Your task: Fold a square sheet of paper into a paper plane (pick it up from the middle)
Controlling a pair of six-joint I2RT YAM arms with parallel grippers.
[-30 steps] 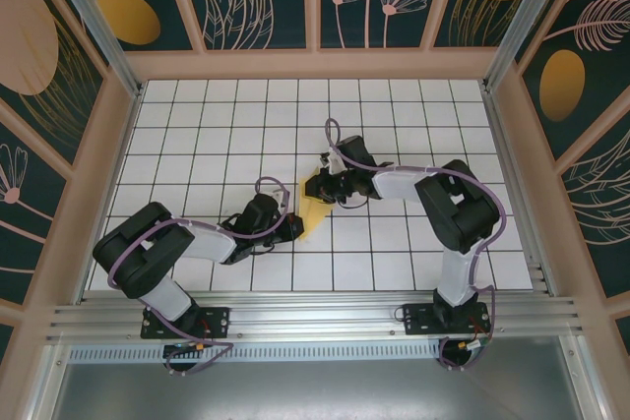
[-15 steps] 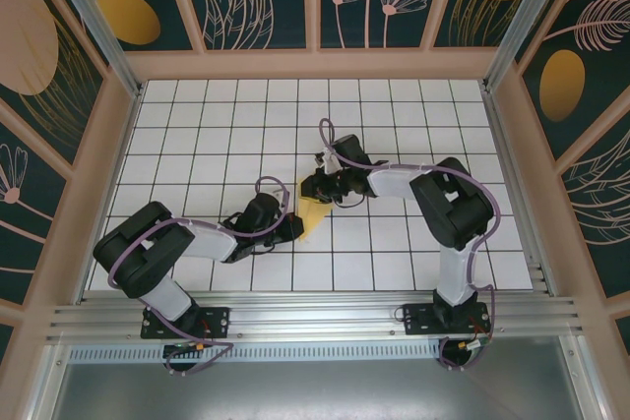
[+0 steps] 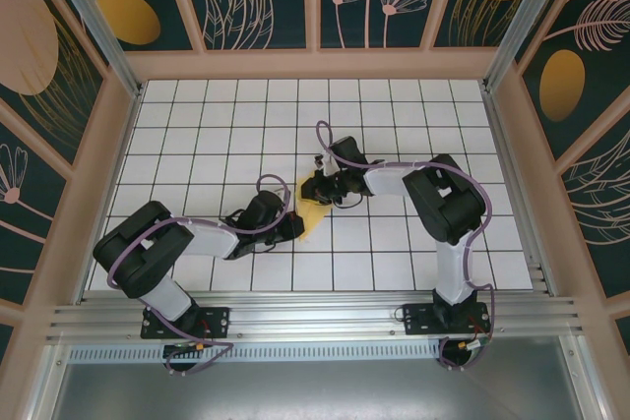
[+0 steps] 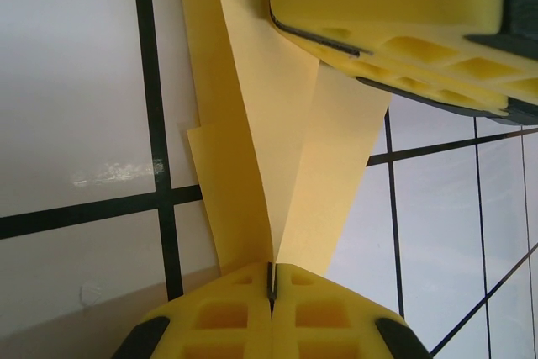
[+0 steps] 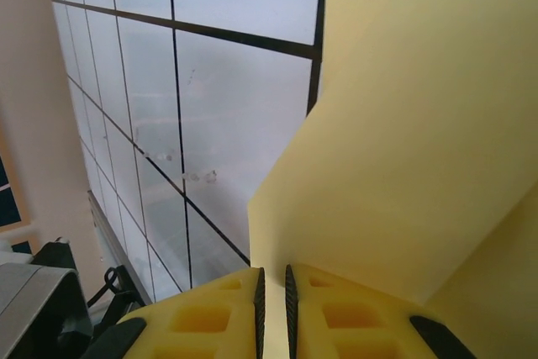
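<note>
From above, the two arms reach in from the near edge and meet close to the middle of the white gridded table (image 3: 197, 115). The paper (image 3: 313, 208), partly folded and pale yellow, is stretched between them, just left of the table's centre. The left gripper (image 3: 294, 227) is at the near end of the paper and the right gripper (image 3: 317, 187) at the far end. From this height the fingers are too small to tell how they stand.

In the left wrist view, the left gripper (image 4: 271, 282) sits at the bottom edge with its two yellow pads pressed tight together. They pinch a narrow end of the paper (image 4: 252, 149), which fans out from the seam in two overlapping layers with a sharp crease between them. At the top right, the right gripper (image 4: 324, 39) is at the other end, its pads slightly apart. The black grid lines of the table run beneath.

In the right wrist view, the right gripper (image 5: 271, 285) shows at the bottom, its pads nearly touching with only a thin slit between them. The paper (image 5: 420, 149) rises out of that slit and spreads across the right side, raised off the table and tilted, a second layer showing at the lower right corner.
</note>
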